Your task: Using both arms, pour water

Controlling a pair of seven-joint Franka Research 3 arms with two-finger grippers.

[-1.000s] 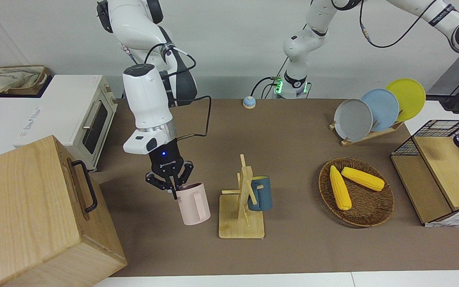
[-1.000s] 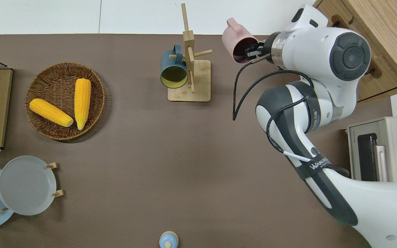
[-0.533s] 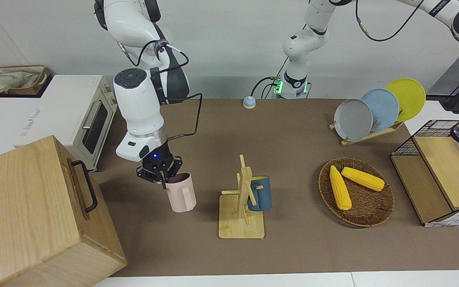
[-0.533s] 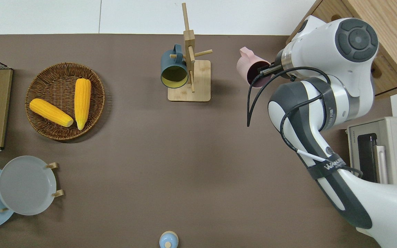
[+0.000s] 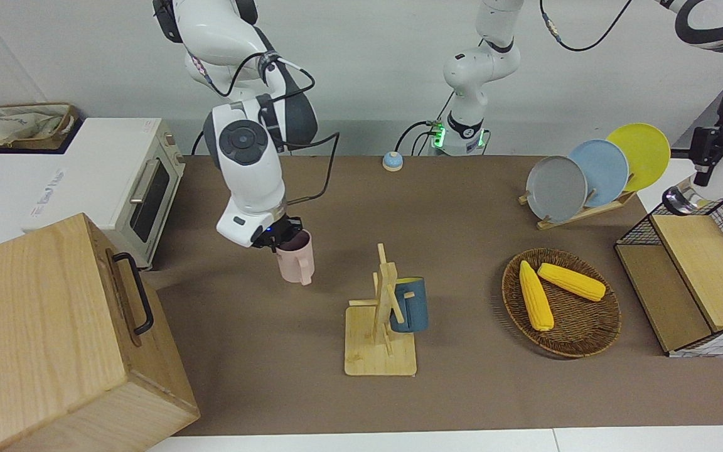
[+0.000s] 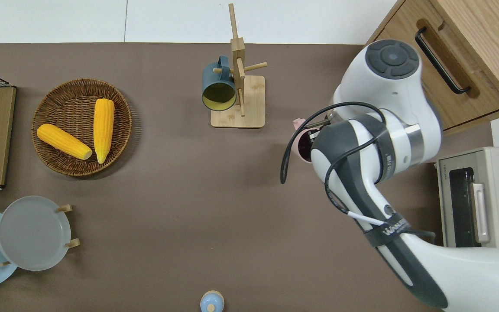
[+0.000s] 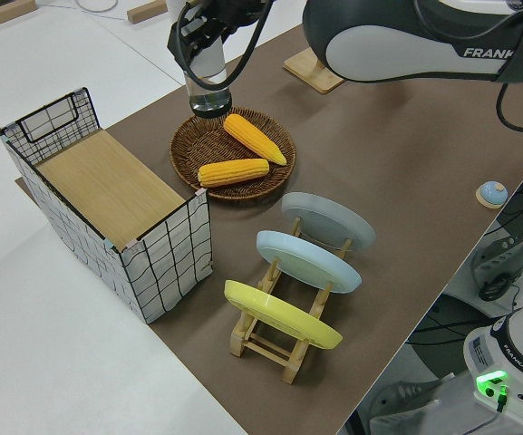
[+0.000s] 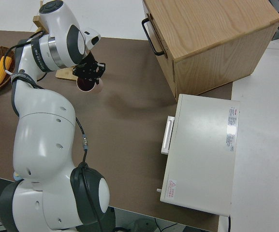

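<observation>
Right gripper (image 5: 278, 237) clamping rim of pink mug (image 5: 296, 262), carrying it upright over bare mat. Left gripper (image 7: 202, 29) gripping clear glass (image 7: 207, 80) over corn basket (image 7: 181, 145), apparently. Transport step; next, setting pink mug down on mat
</observation>
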